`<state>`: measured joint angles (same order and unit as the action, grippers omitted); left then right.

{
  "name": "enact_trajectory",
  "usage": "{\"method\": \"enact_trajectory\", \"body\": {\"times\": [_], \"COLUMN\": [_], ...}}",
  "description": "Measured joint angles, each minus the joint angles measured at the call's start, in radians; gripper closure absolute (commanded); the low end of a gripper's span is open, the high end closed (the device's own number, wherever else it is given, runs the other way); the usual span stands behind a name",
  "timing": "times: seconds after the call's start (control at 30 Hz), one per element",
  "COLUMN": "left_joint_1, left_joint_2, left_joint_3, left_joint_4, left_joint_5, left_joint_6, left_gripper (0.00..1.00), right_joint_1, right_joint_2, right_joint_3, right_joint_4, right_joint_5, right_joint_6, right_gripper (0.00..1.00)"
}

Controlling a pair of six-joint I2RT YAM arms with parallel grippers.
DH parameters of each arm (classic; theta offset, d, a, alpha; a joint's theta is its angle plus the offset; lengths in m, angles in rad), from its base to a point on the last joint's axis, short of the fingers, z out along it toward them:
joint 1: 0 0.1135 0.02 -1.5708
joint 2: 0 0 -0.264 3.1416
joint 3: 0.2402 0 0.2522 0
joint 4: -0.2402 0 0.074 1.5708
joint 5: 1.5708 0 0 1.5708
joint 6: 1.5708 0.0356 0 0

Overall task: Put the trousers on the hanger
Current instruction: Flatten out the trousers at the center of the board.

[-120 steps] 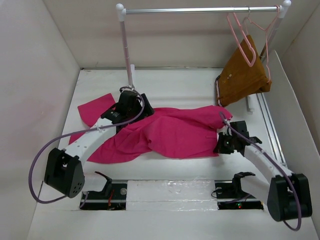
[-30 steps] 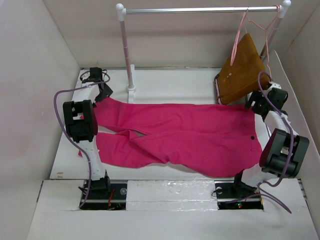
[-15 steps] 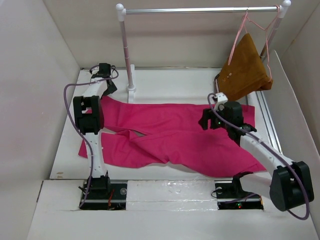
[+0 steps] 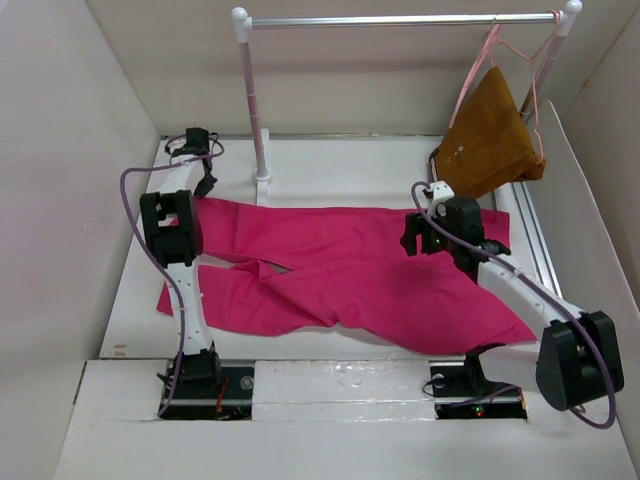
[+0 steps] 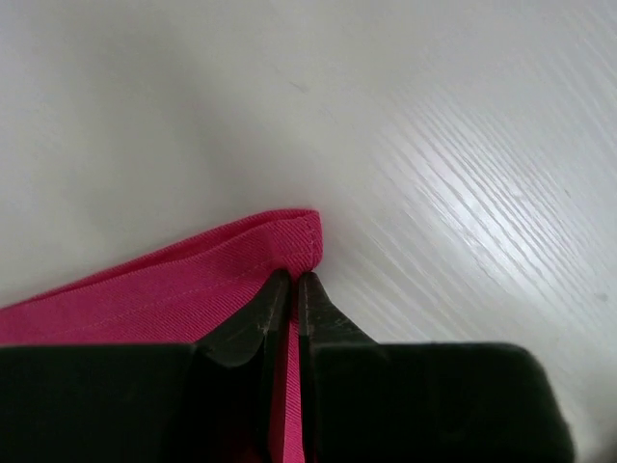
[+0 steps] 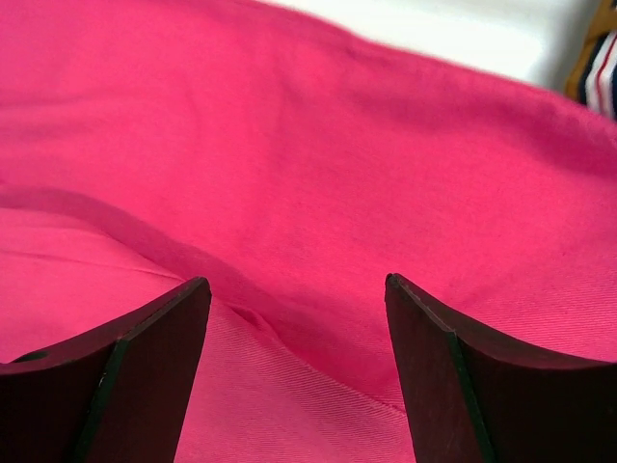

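Observation:
The magenta trousers [image 4: 380,270] lie spread flat across the table, legs to the left and waist to the right. At the far left my left gripper [image 4: 205,186] is shut on the hemmed corner of the upper leg. The left wrist view shows its jaws [image 5: 294,278] pressed together on that pink hem [image 5: 145,299]. My right gripper [image 4: 410,238] hovers open over the right part of the trousers [image 6: 337,145], with nothing between its fingers [image 6: 145,357]. The pale-pink hanger [image 4: 475,75] hangs from the rail at the far right.
A silver rail [image 4: 400,20] on a pink post [image 4: 253,100] spans the back. A mustard-brown garment [image 4: 490,135] hangs under the hangers at the right end. White walls enclose the table on the left, back and right.
The left gripper has shut on the trouser leg's corner. The right arm swung from the far right edge to above the trousers' right part, and has opened. The trousers now lie spread rather than bunched.

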<state>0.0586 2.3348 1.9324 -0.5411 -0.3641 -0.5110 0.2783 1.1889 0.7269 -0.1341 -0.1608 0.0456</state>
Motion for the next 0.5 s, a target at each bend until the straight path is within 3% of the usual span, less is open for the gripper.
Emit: {"method": "enact_trajectory", "body": {"times": [0.27,0.37,0.5], "left_joint_1": [0.195,0.214,0.19], "left_joint_2": [-0.069,-0.12,-0.141], "left_joint_3": [-0.031,-0.025,0.045], "left_joint_4": [0.028,0.043,0.069], "left_joint_5": [0.121,0.136,0.177], "left_joint_6": [-0.11,-0.134,-0.146], "left_gripper": [1.0,1.0,0.56], "right_joint_1": [0.006,0.013,0.039], "right_joint_2": [0.081,0.126,0.183], "right_joint_3": [0.002,0.005,0.043], "right_joint_4": [0.003,0.006,-0.014], "right_joint_5": [-0.021,-0.031,-0.035], "right_joint_6": [-0.022,-0.04,-0.063], "right_gripper": [0.2,0.19,0.13]}}
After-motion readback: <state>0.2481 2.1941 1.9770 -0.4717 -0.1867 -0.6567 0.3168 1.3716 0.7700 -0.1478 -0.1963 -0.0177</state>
